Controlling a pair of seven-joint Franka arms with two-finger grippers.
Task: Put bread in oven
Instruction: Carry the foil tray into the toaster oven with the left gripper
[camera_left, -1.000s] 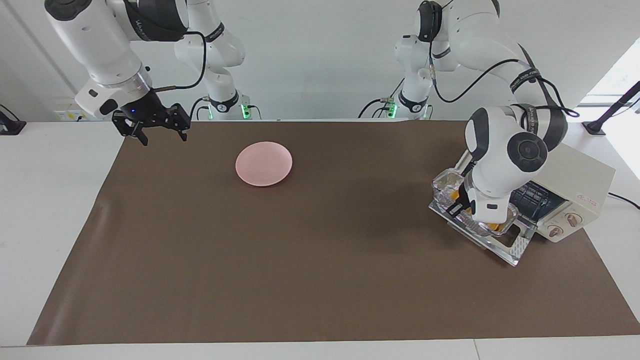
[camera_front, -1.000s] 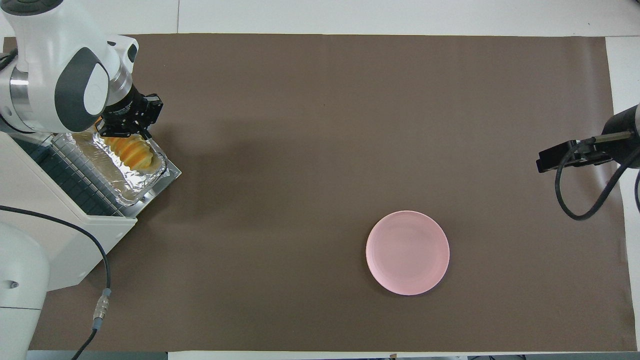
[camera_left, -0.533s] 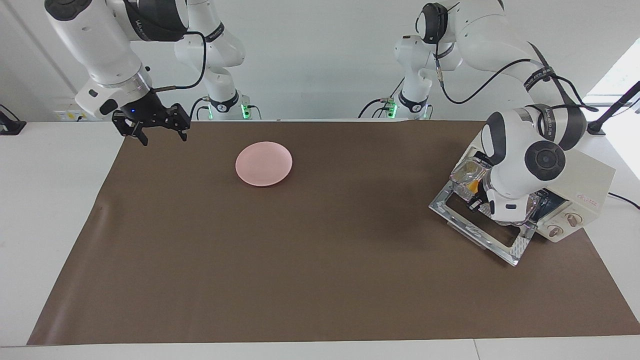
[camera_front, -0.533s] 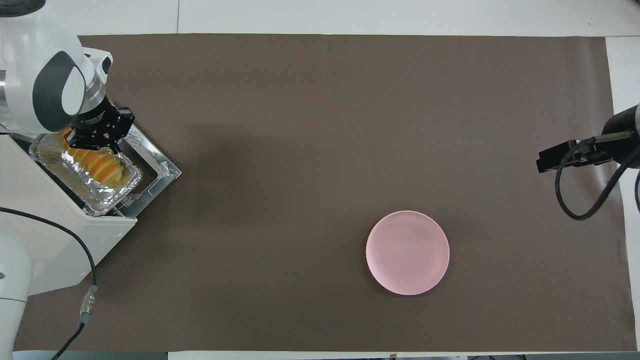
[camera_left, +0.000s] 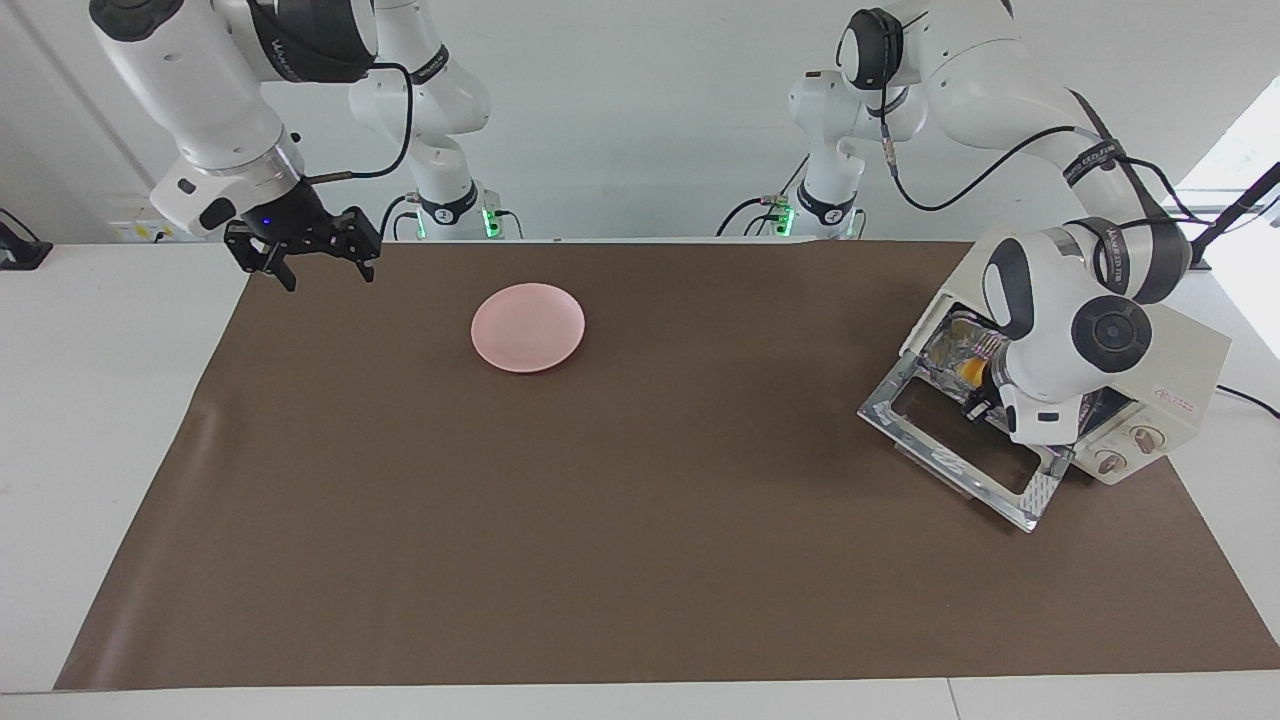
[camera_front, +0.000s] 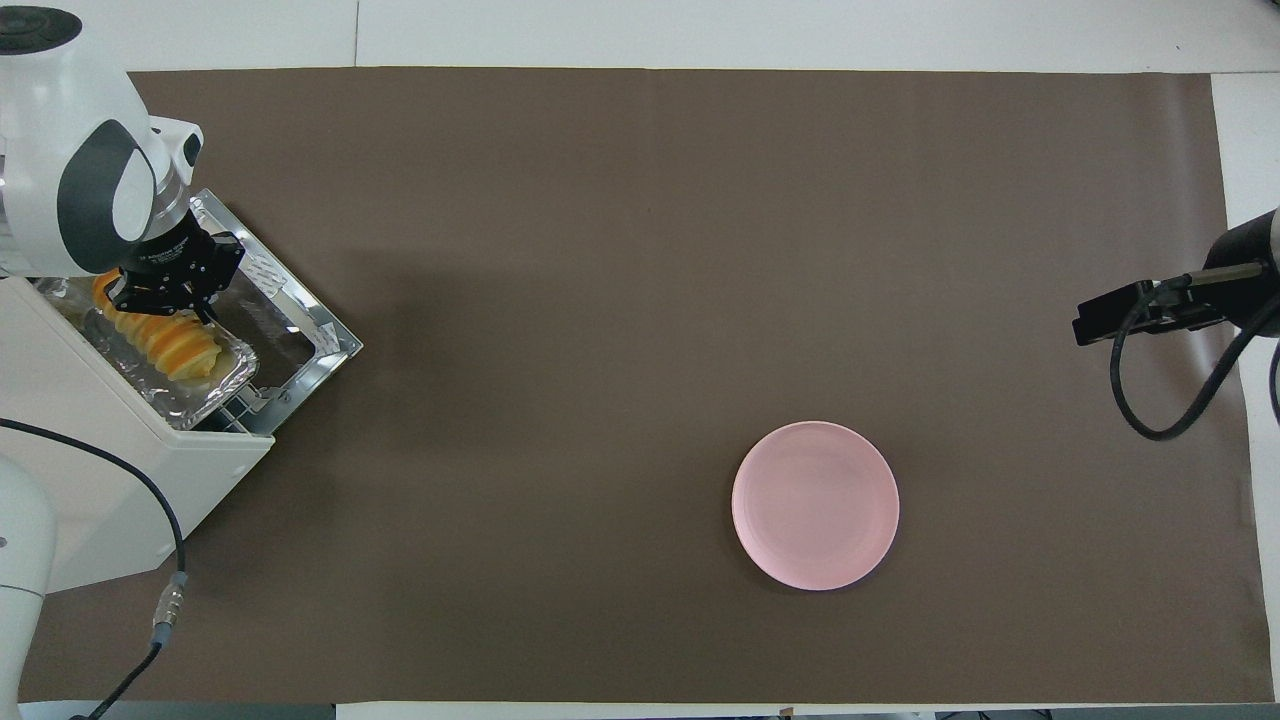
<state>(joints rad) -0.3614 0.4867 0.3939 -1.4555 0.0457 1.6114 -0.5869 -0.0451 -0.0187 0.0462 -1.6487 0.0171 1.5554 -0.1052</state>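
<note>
The bread (camera_front: 165, 338), a ridged golden loaf, lies in a silver foil tray (camera_front: 210, 385) that sits partly inside the open cream-white oven (camera_front: 90, 470). My left gripper (camera_front: 165, 300) is shut on the tray's rim at the oven mouth, above the dropped glass door (camera_front: 300, 335). In the facing view the arm's wrist hides most of the tray; a bit of bread (camera_left: 968, 372) shows inside the oven (camera_left: 1185, 370), with the left gripper (camera_left: 975, 405) over the door (camera_left: 950, 450). My right gripper (camera_left: 325, 270) waits open and empty over the mat's edge at the right arm's end.
A round pink plate (camera_left: 528, 327) lies on the brown mat toward the right arm's end; it also shows in the overhead view (camera_front: 815, 505). The oven stands at the left arm's end of the table, its two knobs (camera_left: 1130, 450) beside the door.
My left gripper has carried the foil tray with the bread from above the open door into the oven mouth. The right arm has not moved.
</note>
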